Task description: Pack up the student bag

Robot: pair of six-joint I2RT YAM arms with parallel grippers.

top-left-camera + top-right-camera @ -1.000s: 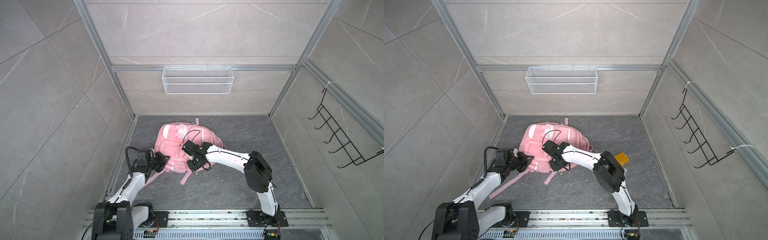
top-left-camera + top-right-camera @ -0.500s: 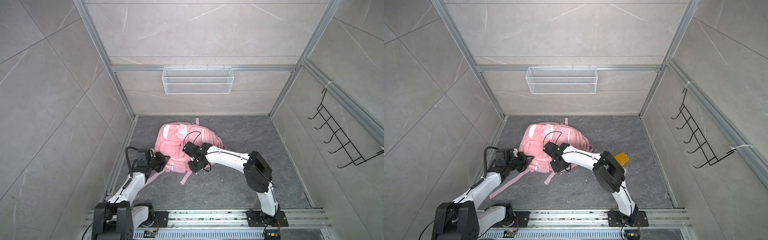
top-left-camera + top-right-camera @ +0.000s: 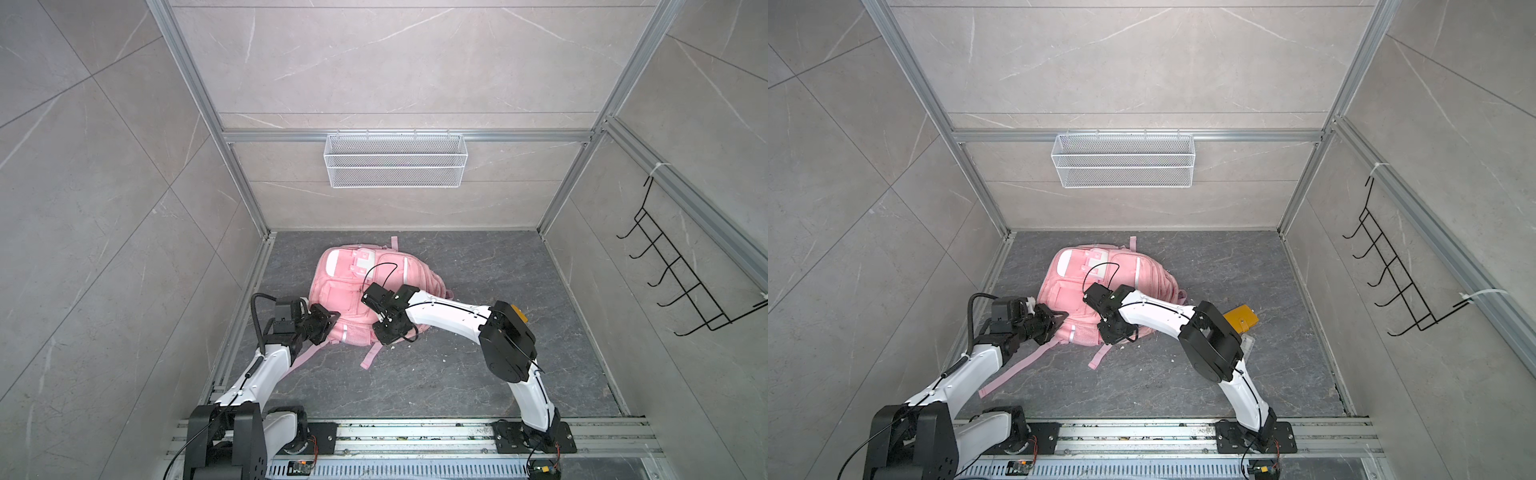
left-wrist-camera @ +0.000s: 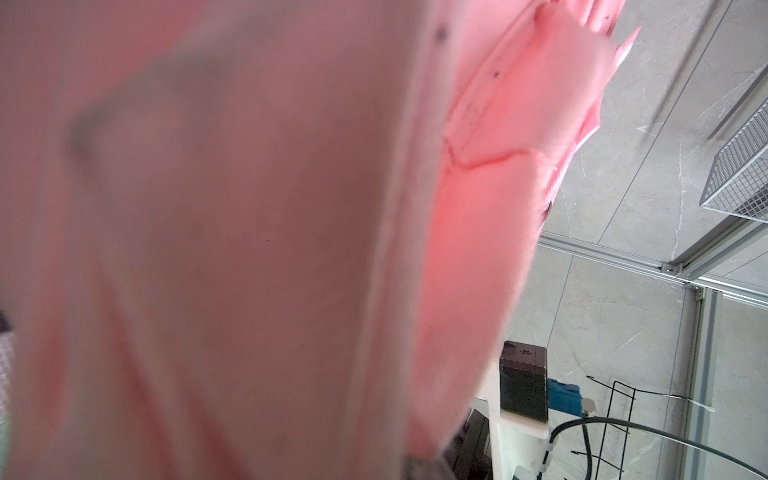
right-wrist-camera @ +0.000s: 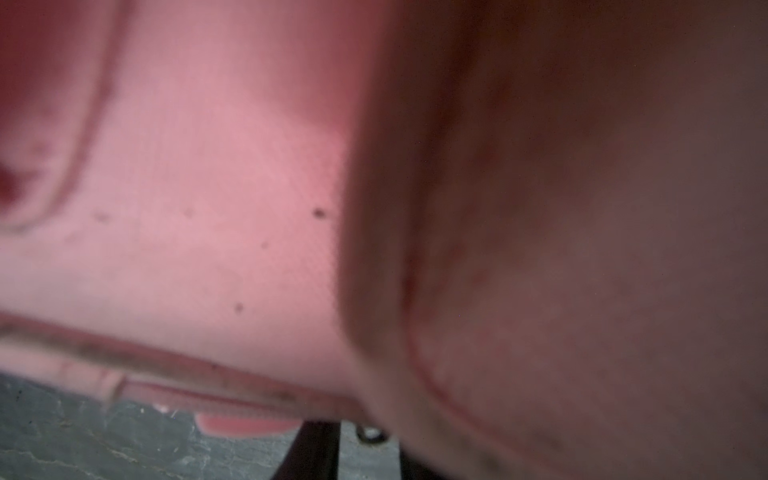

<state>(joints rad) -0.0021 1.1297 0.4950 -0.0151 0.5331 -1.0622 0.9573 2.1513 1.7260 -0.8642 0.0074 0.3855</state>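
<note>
The student bag (image 3: 345, 286) (image 3: 1067, 286), a soft pink backpack with white strips, lies flat on the dark floor in both top views. My left gripper (image 3: 332, 322) (image 3: 1061, 318) is shut on its near left corner, and blurred pink fabric (image 4: 249, 228) fills the left wrist view. My right gripper (image 3: 382, 330) (image 3: 1111, 332) sits at the bag's near edge, pressed into the fabric. In the right wrist view a thick pink fold (image 5: 540, 249) hides the fingertips. Two dark fingers (image 5: 311, 451) and a small metal ring (image 5: 372, 434) show beneath it.
A yellow flat object (image 3: 1239, 318) lies on the floor behind my right elbow. Loose pink straps (image 3: 370, 357) trail toward the front rail. A white wire basket (image 3: 395, 160) hangs on the back wall. A black hook rack (image 3: 681, 282) hangs on the right wall.
My right gripper has edged slightly left along the bag's near edge. The left arm and the bag have hardly moved.
</note>
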